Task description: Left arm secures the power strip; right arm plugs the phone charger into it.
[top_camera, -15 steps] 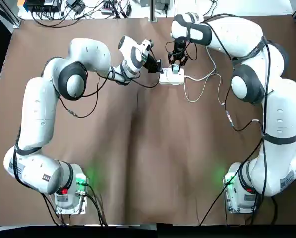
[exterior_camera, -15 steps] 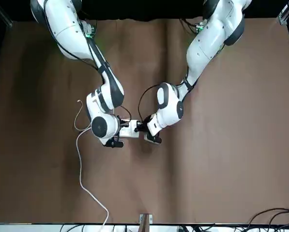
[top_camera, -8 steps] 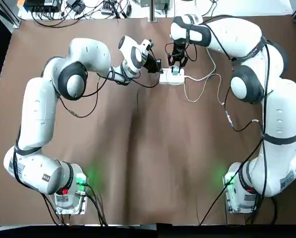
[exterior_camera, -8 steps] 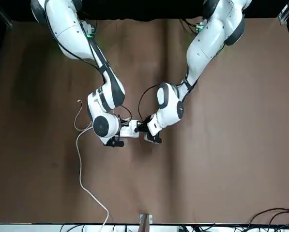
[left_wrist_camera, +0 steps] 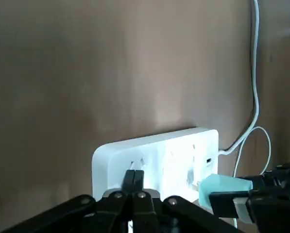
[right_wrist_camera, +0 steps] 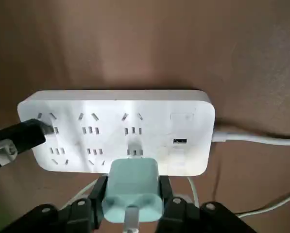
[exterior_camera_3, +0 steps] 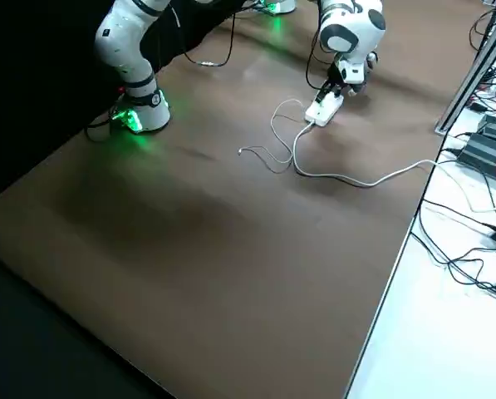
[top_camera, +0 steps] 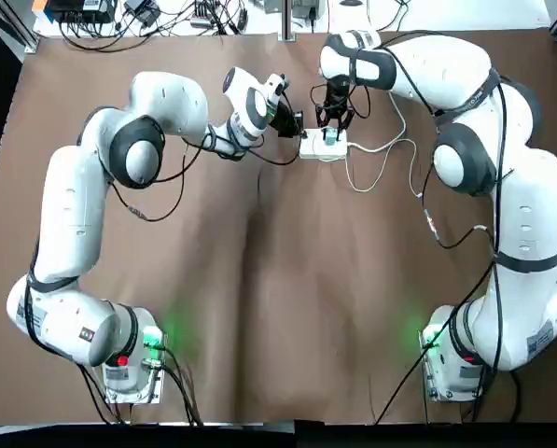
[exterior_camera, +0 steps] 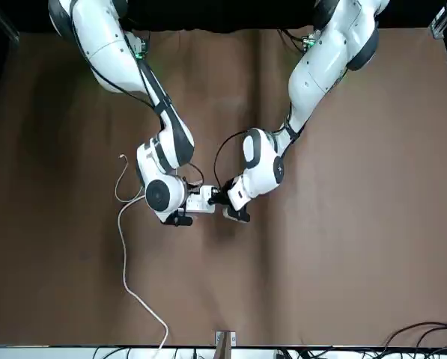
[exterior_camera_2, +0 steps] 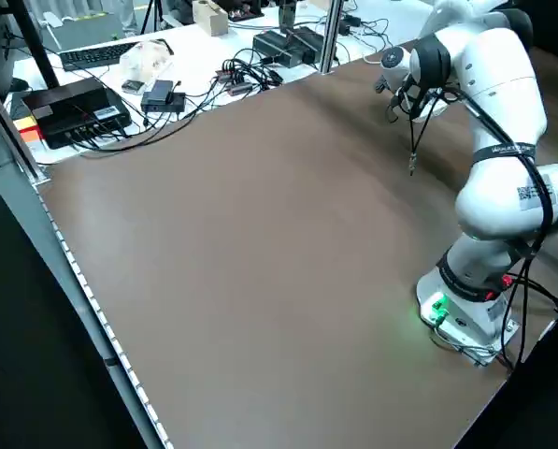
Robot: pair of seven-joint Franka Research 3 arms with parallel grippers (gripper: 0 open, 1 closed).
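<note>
Two arms meeting at the power strip

Left gripper, fingers shut together, presses one end of the power strip on the brown counter. Above the strip, the right gripper pinches the teal phone charger over its sockets. Beyond, the thick cord trails away.

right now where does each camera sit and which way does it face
Top: overhead, looking down; both arms, power strip.
Front: across the table, facing the robot; both arms.
Left side: raised, mostly bare table.
Right side: raised, strip and cord.
Left wrist: left gripper on the strip.
Right wrist: right gripper holding the charger.
Both wrist views share strip and charger.
</note>
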